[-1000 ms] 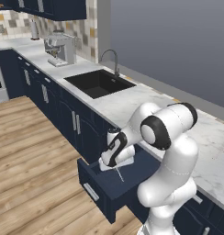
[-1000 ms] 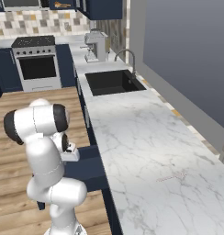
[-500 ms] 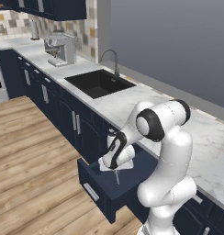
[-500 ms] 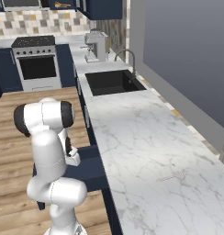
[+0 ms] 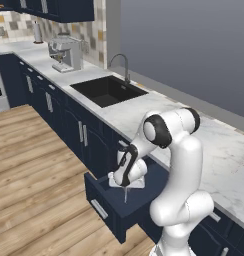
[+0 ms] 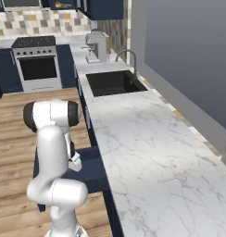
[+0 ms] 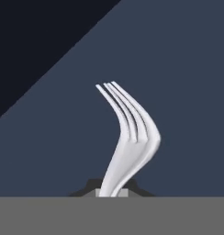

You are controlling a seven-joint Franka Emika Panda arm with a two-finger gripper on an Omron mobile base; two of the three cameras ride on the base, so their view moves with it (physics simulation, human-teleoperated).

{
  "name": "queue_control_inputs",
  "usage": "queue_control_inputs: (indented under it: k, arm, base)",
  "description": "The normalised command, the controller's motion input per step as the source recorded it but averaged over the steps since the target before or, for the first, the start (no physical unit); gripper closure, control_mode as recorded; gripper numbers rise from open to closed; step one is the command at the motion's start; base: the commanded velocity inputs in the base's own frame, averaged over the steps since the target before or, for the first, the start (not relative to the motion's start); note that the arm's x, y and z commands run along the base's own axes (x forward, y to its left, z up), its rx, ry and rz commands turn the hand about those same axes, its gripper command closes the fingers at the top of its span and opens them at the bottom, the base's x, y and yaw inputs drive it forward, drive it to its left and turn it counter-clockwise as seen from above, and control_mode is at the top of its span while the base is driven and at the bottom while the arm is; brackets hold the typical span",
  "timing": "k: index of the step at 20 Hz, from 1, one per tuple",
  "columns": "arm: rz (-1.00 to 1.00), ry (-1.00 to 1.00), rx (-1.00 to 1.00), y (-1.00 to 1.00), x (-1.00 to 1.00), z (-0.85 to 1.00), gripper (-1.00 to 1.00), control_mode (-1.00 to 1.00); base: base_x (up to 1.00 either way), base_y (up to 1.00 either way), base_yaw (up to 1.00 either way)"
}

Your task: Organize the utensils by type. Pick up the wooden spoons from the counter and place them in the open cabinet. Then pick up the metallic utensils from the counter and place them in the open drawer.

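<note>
Hand view: gripper clenched on a silver fork, tines pointing ahead over the navy floor of the open drawer.

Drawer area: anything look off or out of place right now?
Nothing stands out. The gripper is shut on the fork, tines pointing down into the open drawer. No utensil lies flat on the counter.

No readable text, label, brand or number appears on anything here.
</note>
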Motion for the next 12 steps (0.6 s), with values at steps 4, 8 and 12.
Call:
queue_control_inputs:
  k: [4,8,12]
  arm:
    - [-0.14,0.03,0.0,-0.03,0.07,-0.27,1.0,-1.0]
    - [-0.12,0.01,0.0,-0.01,0.06,-0.17,-1.0,-1.0]
    - [-0.09,0.01,0.0,-0.05,0.02,-0.01,-1.0,-1.0]
  base:
    - [0.0,0.0,0.0]
    - [0.0,0.0,0.0]
    - [0.0,0.0,0.0]
